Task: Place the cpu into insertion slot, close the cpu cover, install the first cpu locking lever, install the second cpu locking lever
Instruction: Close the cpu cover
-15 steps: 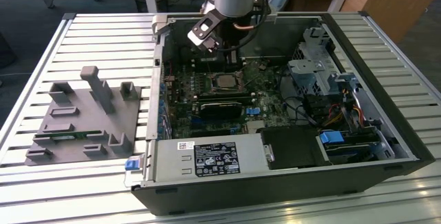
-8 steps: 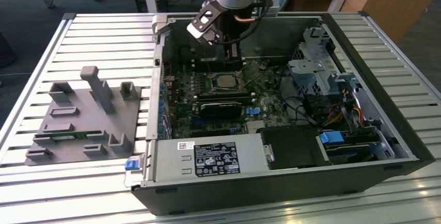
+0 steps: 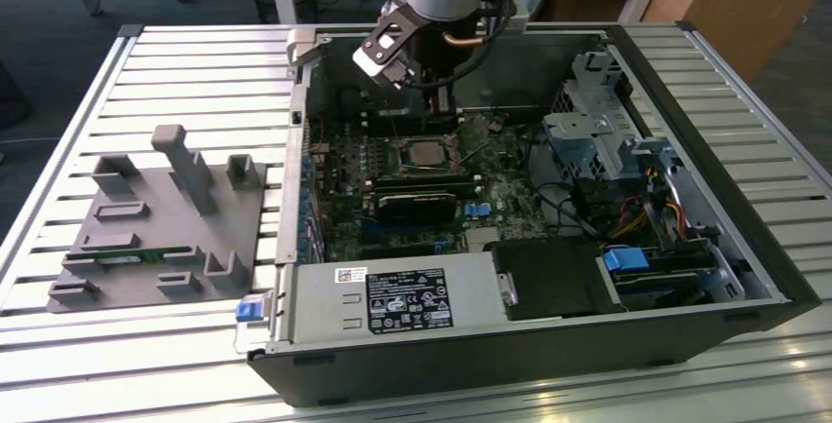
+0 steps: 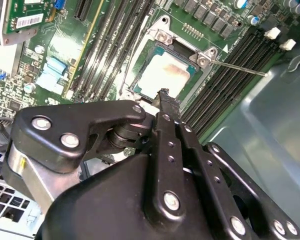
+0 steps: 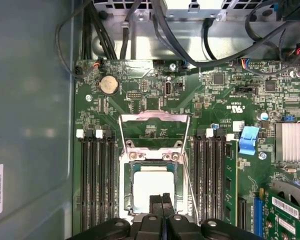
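Observation:
The cpu (image 5: 152,186), a square chip with a pale metal face, lies flat in the black insertion slot (image 5: 129,186) on the green motherboard; it also shows in the second wrist view (image 4: 165,75) and the exterior view (image 3: 423,155). Flipped back beyond the slot, the cpu cover (image 5: 155,119) stands open, with board visible through its window. A thin locking lever (image 5: 190,185) runs unlatched beside the slot, and the second wrist view has it as a rod (image 4: 240,67). My gripper (image 5: 161,199) (image 4: 166,97) (image 3: 439,101) hangs just over the cpu's edge, fingers shut together and holding nothing.
Long black memory slots (image 5: 97,180) (image 5: 210,180) flank the socket. A coin battery (image 5: 109,85), a blue clip (image 5: 249,140), a finned heatsink (image 5: 292,142) and black cables (image 5: 140,30) lie around it. The case wall (image 5: 30,125) is close. A grey fixture (image 3: 163,218) sits on the table.

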### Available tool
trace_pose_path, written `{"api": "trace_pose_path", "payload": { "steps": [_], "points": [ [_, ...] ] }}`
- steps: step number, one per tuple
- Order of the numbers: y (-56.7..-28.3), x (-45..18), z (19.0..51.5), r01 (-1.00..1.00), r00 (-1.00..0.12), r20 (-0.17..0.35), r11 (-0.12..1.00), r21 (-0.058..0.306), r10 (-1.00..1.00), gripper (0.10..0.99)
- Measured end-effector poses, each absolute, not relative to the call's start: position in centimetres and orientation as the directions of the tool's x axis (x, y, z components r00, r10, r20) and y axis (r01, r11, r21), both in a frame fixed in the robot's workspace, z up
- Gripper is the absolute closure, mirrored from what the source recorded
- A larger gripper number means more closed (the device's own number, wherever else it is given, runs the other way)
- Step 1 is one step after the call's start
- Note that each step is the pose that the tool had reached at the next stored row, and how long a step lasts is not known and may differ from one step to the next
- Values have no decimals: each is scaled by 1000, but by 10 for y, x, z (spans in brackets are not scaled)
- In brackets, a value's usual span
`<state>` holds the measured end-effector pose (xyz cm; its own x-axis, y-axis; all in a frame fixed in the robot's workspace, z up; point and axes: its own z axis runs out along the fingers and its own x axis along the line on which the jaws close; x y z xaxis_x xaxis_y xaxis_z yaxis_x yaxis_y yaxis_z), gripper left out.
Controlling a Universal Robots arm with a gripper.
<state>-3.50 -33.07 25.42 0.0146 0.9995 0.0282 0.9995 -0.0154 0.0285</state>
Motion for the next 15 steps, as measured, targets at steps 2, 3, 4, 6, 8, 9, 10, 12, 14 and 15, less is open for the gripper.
{"api": "trace_pose_path", "payload": {
  "steps": [2,3,4,6,8,9,10,12,14,15],
  "points": [
    [-331,-35,254,999,15,28,-15,28,999,969],
    [-331,-34,254,999,15,28,-15,28,999,969],
    [-331,-33,254,1000,15,28,-15,27,999,969],
    [-331,-29,254,1000,15,29,-15,25,999,969],
    [-331,-28,254,1000,15,29,-15,25,999,969],
    [-331,-28,255,1000,15,29,-15,24,999,969],
    [-331,-28,256,1000,15,29,-15,24,999,969],
    [-331,-28,260,1000,15,29,-16,25,999,969],
    [-331,-28,265,1000,15,29,-15,24,999,969],
    [-331,-28,268,1000,15,29,-15,25,999,969]
  ]
}}
